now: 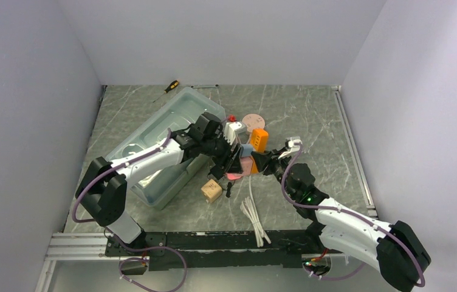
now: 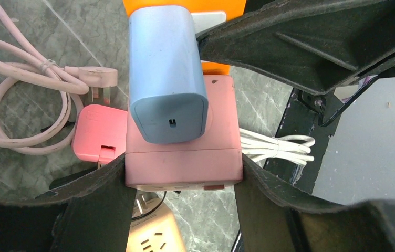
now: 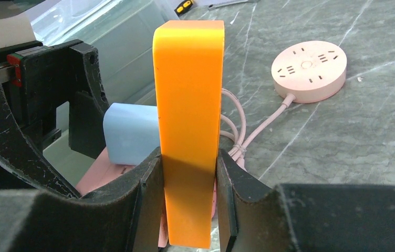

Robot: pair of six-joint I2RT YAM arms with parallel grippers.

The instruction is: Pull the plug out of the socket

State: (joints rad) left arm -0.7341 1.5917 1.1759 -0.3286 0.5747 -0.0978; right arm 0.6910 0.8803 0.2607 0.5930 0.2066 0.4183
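My left gripper (image 2: 182,173) is shut on a pink cube socket (image 2: 179,152), one finger on each side of it; it also shows in the top view (image 1: 233,163). A light blue plug (image 2: 166,73) sits in the socket's upper face. An orange power strip stands against the socket's far side. My right gripper (image 3: 189,173) is shut on the orange power strip's flat sides, and shows in the top view (image 1: 262,161). The two grippers face each other over the table's middle, and the orange power strip's (image 1: 259,140) socket holes are in view.
A clear plastic bin (image 1: 153,131) lies under the left arm. A round pink power strip (image 3: 308,71) with its coiled cord (image 2: 22,94) lies behind. A pink adapter (image 2: 93,134), a beige cube socket (image 1: 211,190) and a white cable bundle (image 1: 253,216) lie nearby. A screwdriver (image 1: 171,86) lies at the back.
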